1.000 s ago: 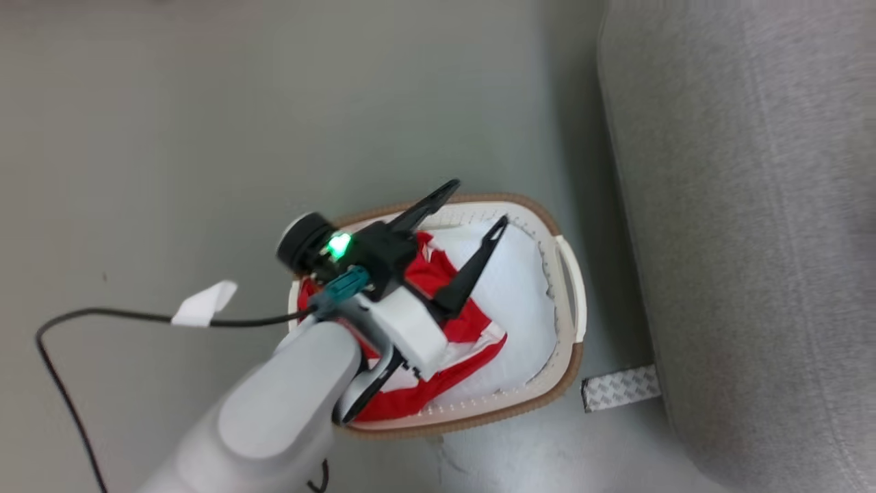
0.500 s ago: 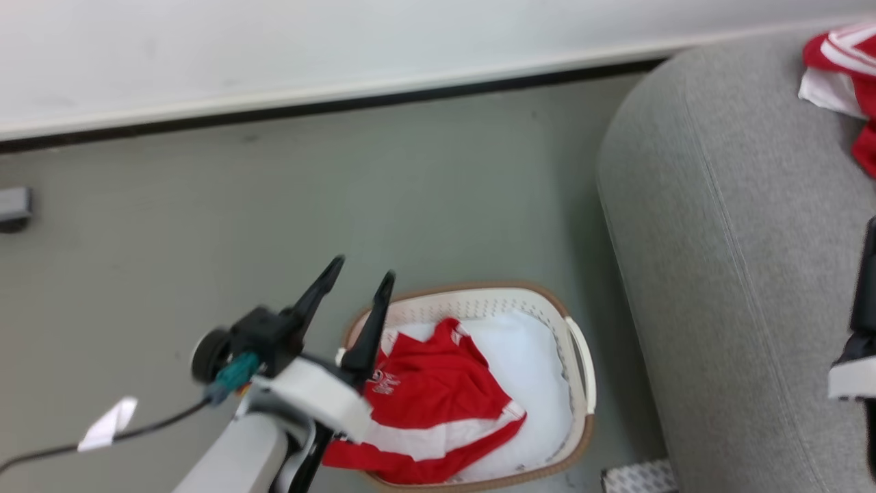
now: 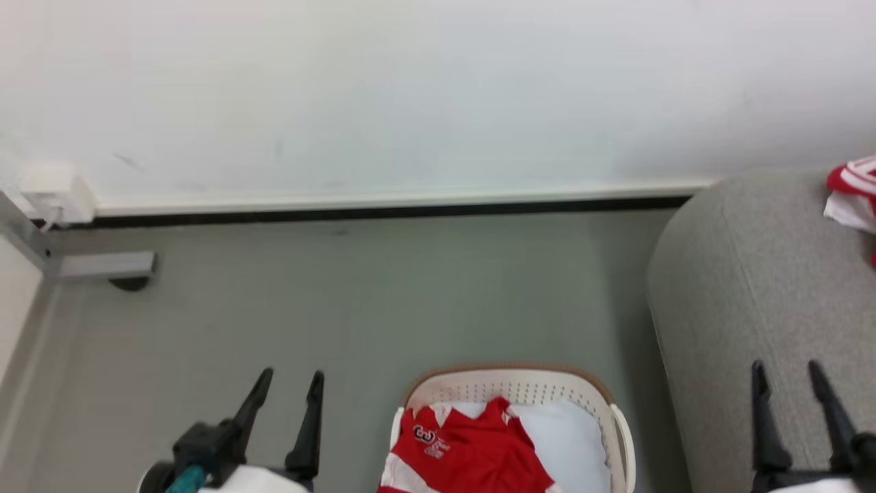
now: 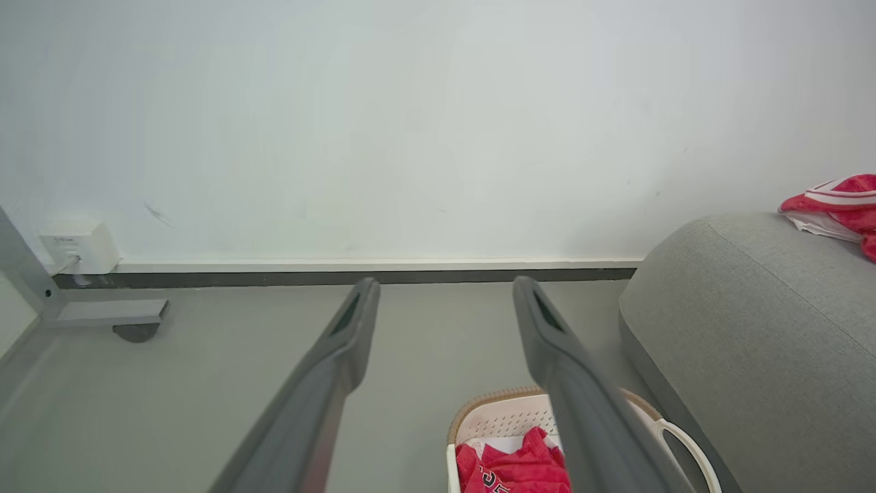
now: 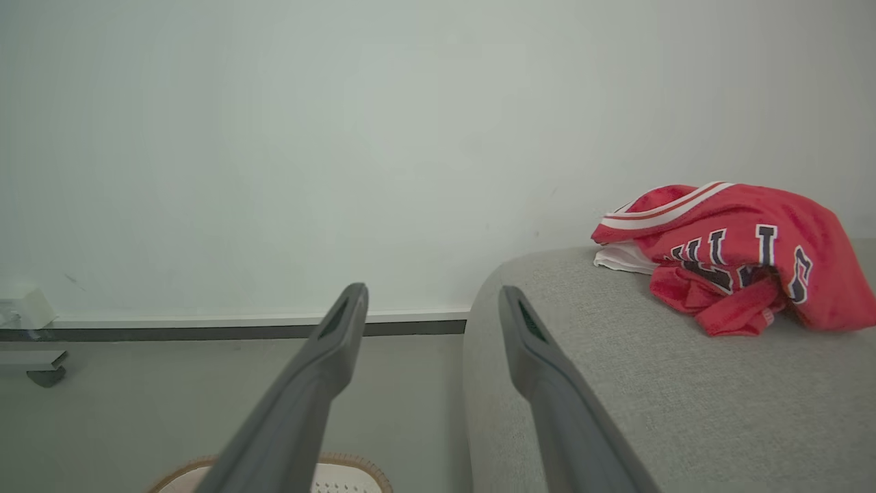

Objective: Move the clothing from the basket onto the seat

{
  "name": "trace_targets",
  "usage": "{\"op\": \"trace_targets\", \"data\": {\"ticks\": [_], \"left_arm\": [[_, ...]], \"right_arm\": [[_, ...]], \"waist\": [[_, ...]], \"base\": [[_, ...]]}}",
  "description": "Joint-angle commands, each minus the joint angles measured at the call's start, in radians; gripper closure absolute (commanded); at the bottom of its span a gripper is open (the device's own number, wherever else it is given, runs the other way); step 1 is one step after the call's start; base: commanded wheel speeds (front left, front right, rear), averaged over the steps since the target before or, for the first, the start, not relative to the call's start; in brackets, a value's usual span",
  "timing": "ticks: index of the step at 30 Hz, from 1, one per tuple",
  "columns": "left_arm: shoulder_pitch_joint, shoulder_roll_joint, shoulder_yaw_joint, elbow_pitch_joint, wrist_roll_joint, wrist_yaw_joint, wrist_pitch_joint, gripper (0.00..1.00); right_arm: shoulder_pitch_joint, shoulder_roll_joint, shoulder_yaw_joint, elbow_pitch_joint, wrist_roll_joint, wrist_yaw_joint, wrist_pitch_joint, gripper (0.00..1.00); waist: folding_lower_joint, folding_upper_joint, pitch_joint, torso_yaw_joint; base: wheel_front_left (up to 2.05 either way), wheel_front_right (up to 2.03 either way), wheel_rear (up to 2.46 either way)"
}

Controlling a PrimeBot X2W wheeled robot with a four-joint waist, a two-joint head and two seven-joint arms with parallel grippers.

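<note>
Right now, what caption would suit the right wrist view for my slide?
Open right gripper at the edge of the large grey fabric seat, where a red white-trimmed lettered garment lies.

You are looking at a plain room furnished like a home: a grey seat is standing by the white wall, a laundry basket is sitting on the bare floor

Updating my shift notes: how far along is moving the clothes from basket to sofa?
Done: one red shiny jersey with black-and-white lettering lies on the large grey fabric sofa. In hand: nothing; the left gripper and right gripper are both open and empty. Left: another red garment with white stripes lies in the cream perforated plastic basket, not yet moved.
</note>
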Motion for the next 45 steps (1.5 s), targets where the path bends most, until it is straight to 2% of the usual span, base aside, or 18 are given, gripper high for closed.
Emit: {"op": "trace_targets", "data": {"ticks": [1, 6, 14, 27, 34, 40, 45], "left_arm": [[0.030, -0.007, 0.019, -0.003, 0.019, -0.006, -0.001, 0.00], [0.114, -0.040, 0.098, -0.012, 0.055, -0.031, -0.001, 0.00], [0.160, -0.079, 0.180, -0.028, 0.108, -0.073, -0.001, 0.00], [0.145, -0.115, 0.226, -0.011, 0.157, -0.118, -0.001, 0.00], [0.074, -0.122, 0.188, 0.040, 0.186, -0.134, -0.001, 0.00], [-0.068, -0.112, 0.070, 0.179, 0.253, -0.145, 0.006, 0.00], [-0.230, -0.106, -0.032, 0.298, 0.311, -0.149, 0.056, 0.00]], "right_arm": [[0.028, 0.002, 0.010, 0.007, -0.002, 0.000, 0.000, 0.00], [0.087, 0.015, 0.045, 0.027, 0.006, 0.000, 0.000, 0.00], [0.093, 0.020, 0.072, 0.044, 0.016, 0.000, 0.000, 0.00], [0.068, 0.021, 0.101, 0.039, 0.024, 0.000, 0.000, 0.00], [0.027, 0.017, 0.104, 0.014, 0.022, 0.000, 0.000, 0.00], [-0.042, 0.019, 0.125, -0.023, 0.024, 0.000, 0.000, 0.00], [-0.121, 0.022, 0.153, -0.063, 0.029, 0.000, 0.000, 0.00]], "waist": [[0.0004, 0.0000, -0.052, 0.023], [0.0004, 0.0000, -0.108, 0.021], [0.0004, 0.0000, -0.132, 0.017], [0.0004, 0.0000, -0.114, -0.013], [0.0004, 0.0000, -0.031, -0.067], [0.0004, 0.0000, 0.101, -0.127], [0.0004, 0.0000, 0.235, -0.185]], "base": [[0.00, 0.00, 0.00], [0.00, 0.00, 0.00], [0.00, 0.00, 0.00], [0.00, 0.00, 0.00], [0.00, 0.00, 0.00], [0.00, 0.00, 0.00], [0.00, 0.00, 0.00]]}}
